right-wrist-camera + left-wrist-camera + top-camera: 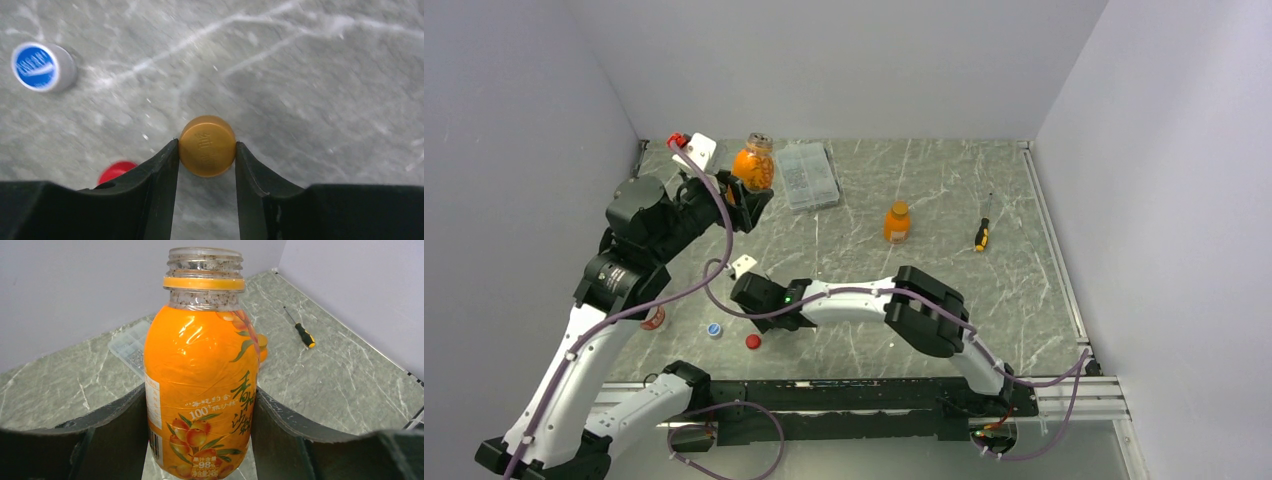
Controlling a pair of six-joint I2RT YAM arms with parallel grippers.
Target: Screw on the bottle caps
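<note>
left gripper (200, 392) is clenched round the belly of the uncapped orange juice bottle (200, 345). neck is up and clear of the fingers, i guess so a cap can go on. label reads "100%" and "98%" plus chinese text. right gripper (207, 150) pinches an orange cap (207, 142) between its tips, embossing unreadable. red cap (116, 171) peeks out beside one finger, blue-and-white cap (42, 66) sits further ahead.

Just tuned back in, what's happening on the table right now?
The left hand holds a see-through plastic bottle of orange juice upright, its threaded neck bare. The right hand is low over the grey marbled table, pinching a small round orange plastic cap from both sides. A blue-and-white cap and a red cap lie loose nearby. No cap is on the held bottle yet.
</note>
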